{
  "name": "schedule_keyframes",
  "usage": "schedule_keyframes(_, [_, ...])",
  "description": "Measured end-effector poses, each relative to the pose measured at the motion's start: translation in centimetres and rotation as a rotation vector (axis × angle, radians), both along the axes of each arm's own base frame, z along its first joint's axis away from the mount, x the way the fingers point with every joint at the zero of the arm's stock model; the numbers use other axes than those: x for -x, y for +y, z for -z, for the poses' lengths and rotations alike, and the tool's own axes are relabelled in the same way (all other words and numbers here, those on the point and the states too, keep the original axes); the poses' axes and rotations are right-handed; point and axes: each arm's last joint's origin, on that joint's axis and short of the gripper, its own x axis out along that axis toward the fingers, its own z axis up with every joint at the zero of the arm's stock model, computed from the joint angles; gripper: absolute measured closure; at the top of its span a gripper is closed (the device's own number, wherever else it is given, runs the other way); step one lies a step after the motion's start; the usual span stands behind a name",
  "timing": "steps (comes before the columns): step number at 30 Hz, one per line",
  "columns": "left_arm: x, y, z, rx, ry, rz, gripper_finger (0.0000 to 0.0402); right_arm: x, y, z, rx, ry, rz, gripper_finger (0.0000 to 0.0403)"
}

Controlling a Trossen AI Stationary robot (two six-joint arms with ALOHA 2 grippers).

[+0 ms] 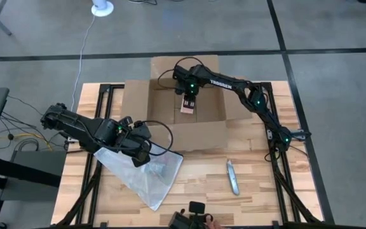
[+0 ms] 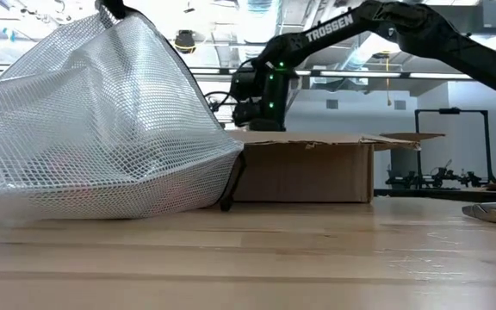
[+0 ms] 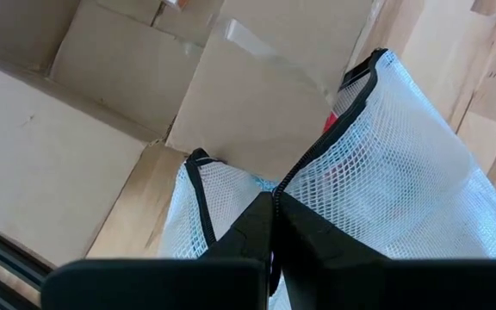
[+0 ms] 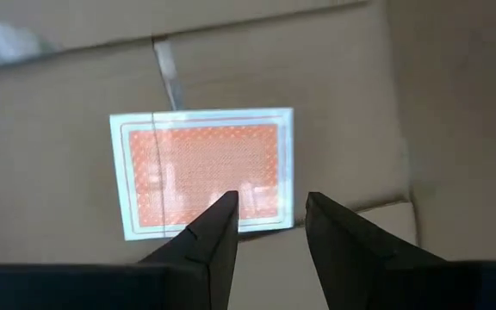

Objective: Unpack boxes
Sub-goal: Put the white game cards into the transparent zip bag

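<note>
The open box [image 1: 173,108] sat at the table's [image 1: 259,184] far middle, flaps spread outward. A flat card pack [image 1: 188,105] lay inside on its floor, directly under the right gripper [image 1: 189,102]. The mesh bag [image 1: 142,172] lay on the table nearer the front-left, touching the box's near flap, with the left gripper [image 1: 140,156] holding its upper edge. A tool, possibly a utility knife [image 1: 232,177], lay right of the bag, in front of the box.
</note>
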Motion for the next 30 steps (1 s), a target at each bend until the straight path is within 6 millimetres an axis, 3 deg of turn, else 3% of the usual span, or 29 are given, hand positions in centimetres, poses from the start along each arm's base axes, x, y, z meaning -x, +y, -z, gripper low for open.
schedule_keyframes(10, [-0.07,-0.03,-0.02,0.004,-0.009,-0.002,0.0402,-0.55,-0.23,-0.44,0.041,-0.054,-0.048,0.0281])
schedule_keyframes(17, [-0.07,-0.03,-0.02,0.002,-0.007,0.003,0.0402,-0.28,-0.46,-0.40,0.020,-0.053,0.012,0.0270])
schedule_keyframes(30, [-0.04,-0.10,-0.02,0.000,-0.004,0.010,0.0402,-0.30,-0.69,-0.48,0.050,-0.064,0.159,0.0084])
